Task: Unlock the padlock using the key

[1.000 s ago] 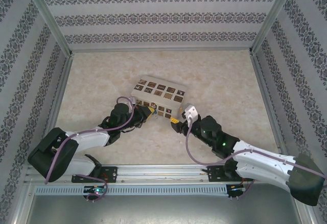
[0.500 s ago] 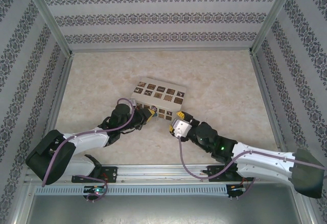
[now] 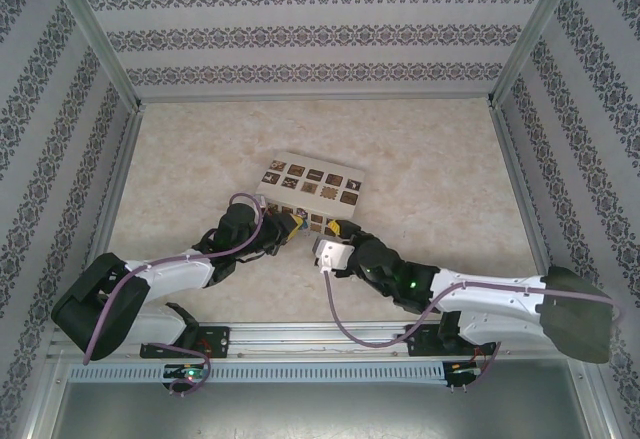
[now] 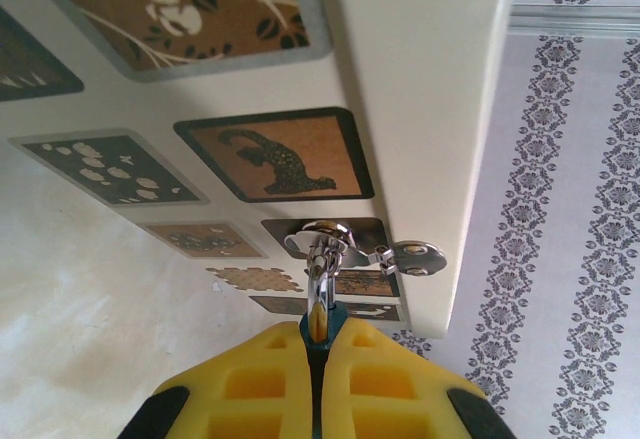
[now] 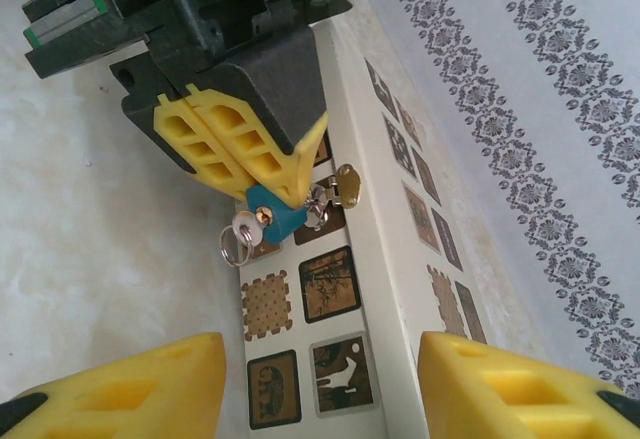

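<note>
Blue padlock (image 5: 272, 216): clamped by left gripper (image 4: 320, 333), steadied at box (image 5: 388, 294) for keying.
Right gripper (image 5: 320, 381): spread open, empty, aimed at padlock.
Key (image 5: 243, 227): seemingly seated in padlock; uncertain.

**Padlock.** The small teal-blue-bodied padlock (image 5: 278, 217) carried a silvery metal shackle (image 4: 320, 259) and a brass-coloured spot on its face.

**Tools.** The left tool (image 5: 290, 195) had yellow pads cut with cell-like recesses on a black housing. The right tool (image 5: 320, 379) had matching yellow pads.

**Box.** The cream rectangular box (image 4: 420, 79) was printed with grey-bordered squares in tan and dark brown. They held floral, dotted and animal-silhouette motifs. Its small latch plate (image 4: 412, 256) was silvery.

**Surface.** The flat surface (image 3: 430, 159) was beige with faint marbled veining.

**Walls.** The enclosure walls (image 3: 320, 34) were pale, banded with dark damask ornament.

**Arms.** The left arm (image 3: 170, 274) and right arm (image 3: 490, 299) were white and black, and both trailed mauve cables (image 3: 345, 324).
</note>
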Controlling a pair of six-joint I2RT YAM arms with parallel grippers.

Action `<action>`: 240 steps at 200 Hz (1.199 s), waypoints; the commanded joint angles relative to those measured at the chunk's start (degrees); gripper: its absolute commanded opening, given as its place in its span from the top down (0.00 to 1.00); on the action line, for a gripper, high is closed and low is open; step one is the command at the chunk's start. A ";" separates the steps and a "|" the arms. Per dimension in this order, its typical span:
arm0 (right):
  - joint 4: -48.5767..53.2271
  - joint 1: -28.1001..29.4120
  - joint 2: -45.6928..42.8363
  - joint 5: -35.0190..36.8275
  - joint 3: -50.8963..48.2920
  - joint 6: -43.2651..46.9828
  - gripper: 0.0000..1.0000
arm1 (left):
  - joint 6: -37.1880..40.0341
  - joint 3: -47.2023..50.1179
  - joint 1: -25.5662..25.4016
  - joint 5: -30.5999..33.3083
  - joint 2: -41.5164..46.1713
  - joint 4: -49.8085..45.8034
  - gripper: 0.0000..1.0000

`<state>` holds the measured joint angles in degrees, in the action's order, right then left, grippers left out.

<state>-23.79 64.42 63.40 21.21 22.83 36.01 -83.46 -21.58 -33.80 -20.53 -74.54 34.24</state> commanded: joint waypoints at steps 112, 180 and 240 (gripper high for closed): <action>-4.10 1.71 11.78 0.40 6.51 1.17 0.63 | -1.04 -1.19 -0.83 -0.63 0.08 4.19 0.97; -6.39 1.67 16.02 1.44 7.23 0.87 0.67 | -1.52 -0.66 -0.84 -0.76 -0.51 5.80 0.98; -9.33 1.65 19.38 3.47 7.83 0.82 0.73 | -1.77 -0.66 -0.83 -0.97 -1.34 6.85 0.98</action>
<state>-30.26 65.54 81.69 22.72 29.17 36.45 -84.51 -21.56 -33.80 -20.82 -75.57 35.59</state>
